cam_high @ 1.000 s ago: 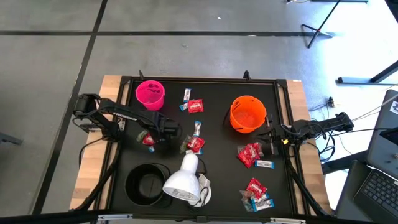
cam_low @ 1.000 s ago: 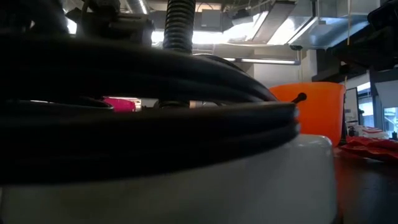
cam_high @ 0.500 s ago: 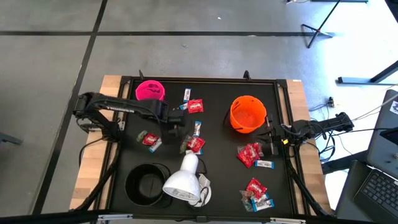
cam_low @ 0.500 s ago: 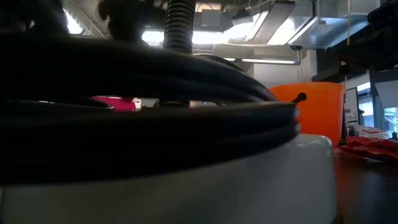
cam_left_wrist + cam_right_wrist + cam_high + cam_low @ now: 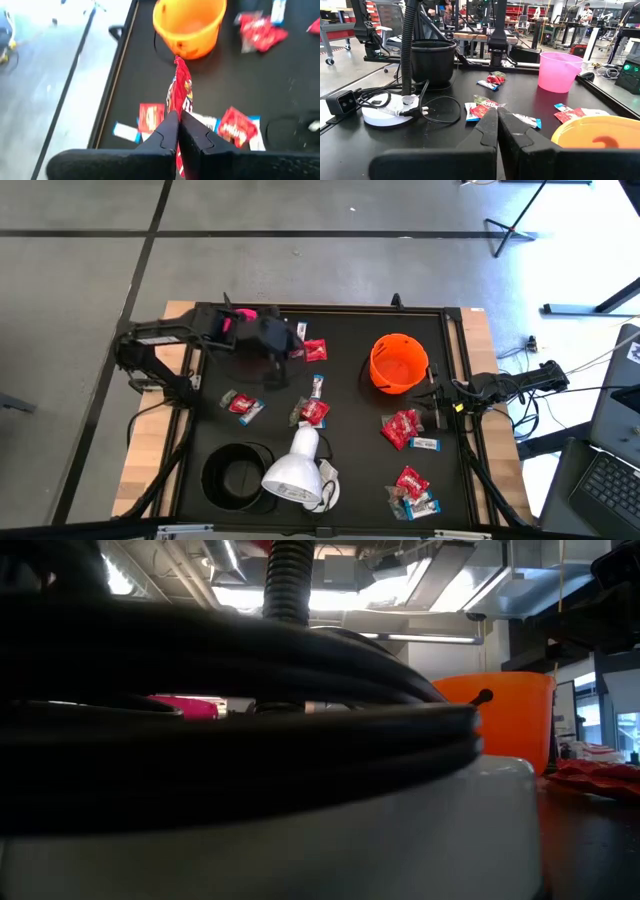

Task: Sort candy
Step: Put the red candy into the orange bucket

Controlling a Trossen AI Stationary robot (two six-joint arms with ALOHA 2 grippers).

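Observation:
The candy lies scattered on the black table: red packets (image 5: 314, 350) (image 5: 402, 427) (image 5: 412, 480), white-and-blue bars (image 5: 301, 332) (image 5: 425, 444), and a small group near the table's left (image 5: 240, 405). My left gripper (image 5: 285, 348) hovers above the far-left part of the table, shut on a red candy packet (image 5: 181, 92). Its arm covers most of the pink cup (image 5: 243, 315). My right gripper (image 5: 437, 405) waits shut by the orange cup (image 5: 398, 363). My left gripper pinches one end of the red candy packet (image 5: 176, 112) between its two fingers (image 5: 167, 131). The packet is seen edge-on and sticks out forward past the fingertips. It is lifted clear of the table, above the candies lying by the pink cup.
A black cup (image 5: 237, 475) and the white lamp head (image 5: 295, 470) stand at the near edge, with the lamp's base and cable (image 5: 387, 110) near them. The cable blocks most of the low view. The pink cup (image 5: 559, 71) stands at the far edge.
My left gripper has risen from beside the candy group near the table's left and has swung toward the far edge and slightly right. It now hangs by the pink cup, and the arm covers the cup. My right arm has kept still.

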